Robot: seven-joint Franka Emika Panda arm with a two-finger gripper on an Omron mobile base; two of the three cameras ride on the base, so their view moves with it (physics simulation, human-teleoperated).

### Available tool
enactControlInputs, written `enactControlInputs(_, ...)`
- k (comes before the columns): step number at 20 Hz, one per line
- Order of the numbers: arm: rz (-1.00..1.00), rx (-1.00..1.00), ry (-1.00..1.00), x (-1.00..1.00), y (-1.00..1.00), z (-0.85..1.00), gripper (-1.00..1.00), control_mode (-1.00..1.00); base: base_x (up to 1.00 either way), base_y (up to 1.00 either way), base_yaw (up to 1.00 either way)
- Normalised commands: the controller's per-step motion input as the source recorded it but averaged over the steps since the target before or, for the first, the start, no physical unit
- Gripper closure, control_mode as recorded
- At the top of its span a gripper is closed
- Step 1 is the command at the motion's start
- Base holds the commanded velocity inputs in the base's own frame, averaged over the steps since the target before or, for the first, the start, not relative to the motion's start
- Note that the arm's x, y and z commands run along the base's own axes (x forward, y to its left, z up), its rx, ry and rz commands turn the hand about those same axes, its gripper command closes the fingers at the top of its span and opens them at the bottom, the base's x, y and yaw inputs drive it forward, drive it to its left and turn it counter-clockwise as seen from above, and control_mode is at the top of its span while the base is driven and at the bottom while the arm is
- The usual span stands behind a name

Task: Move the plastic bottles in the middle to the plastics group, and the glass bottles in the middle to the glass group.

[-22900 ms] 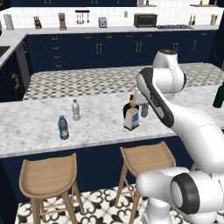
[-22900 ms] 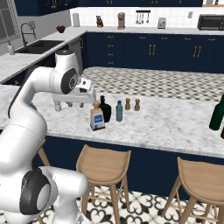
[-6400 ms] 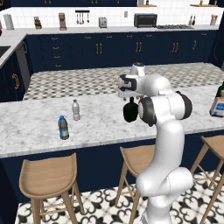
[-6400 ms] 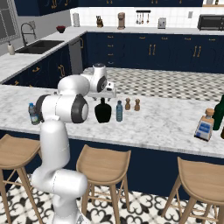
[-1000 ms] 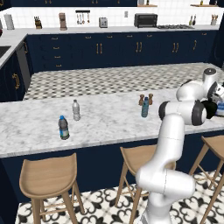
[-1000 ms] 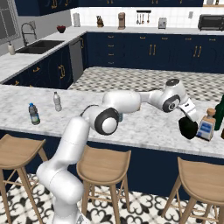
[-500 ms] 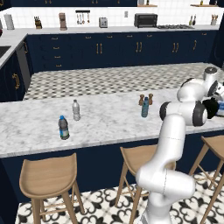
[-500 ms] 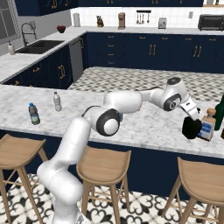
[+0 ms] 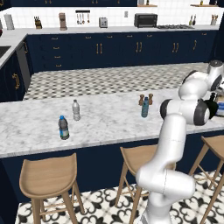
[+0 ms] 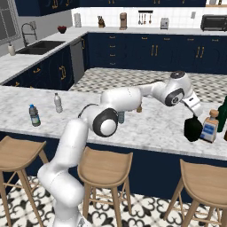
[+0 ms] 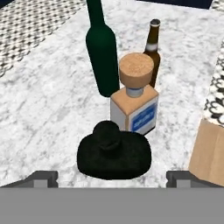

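Hanging just above the squat black bottle [image 11: 114, 151], the tool [image 11: 112, 178] has its fingertips [image 11: 43, 178] spread wide to either side, pinching nothing; a second ago it was clamped on that bottle. The bottle now stands free on the tabletop [image 10: 150, 126] near its right-hand end, touching or just beside the square bottle [image 11: 134, 105] with the cork top and blue label. Behind these rises the tall dark green bottle [image 11: 101, 50], with a slim brown bottle [image 11: 152, 52] next to it. So I judge that both glass bottles from the middle now sit with the glass group.

Left in the middle is the slim blue bottle [image 9: 145, 108], beside two small brown shakers [image 9: 146, 99]; it looks like the next one to fetch. Near the left end stand the clear white-capped bottle [image 9: 76, 110] and the blue-capped, dark-labelled one [image 9: 64, 127].

In the left base view the arm covers most of the glass cluster. A tan shape [image 11: 210, 151] is cut off at the hand view's edge, and I cannot identify it.
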Motion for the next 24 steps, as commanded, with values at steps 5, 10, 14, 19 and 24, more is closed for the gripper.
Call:
enactControlInputs(5, 0.17, 0.00, 0.00, -0.45, 0.90, 0.00, -1.00, -1.00, 0.00, 0.00, 0.00)
enactControlInputs(10, 0.20, -0.01, 0.04, -0.25, 1.00, 0.00, -1.00, -1.00, 0.00, 0.00, 0.00)
enactControlInputs(14, 0.21, 0.00, 0.24, 0.06, 0.99, 0.00, -1.00, -1.00, 0.00, 0.00, 0.00)
enactControlInputs(19, 0.27, 0.00, 0.20, 0.24, 0.96, 0.00, -1.00, -1.00, 0.00, 0.00, 0.00)
enactControlInputs(24, 0.21, 0.02, 0.10, 0.52, 0.72, 0.17, -1.00, -1.00, 0.00, 0.00, 0.00)
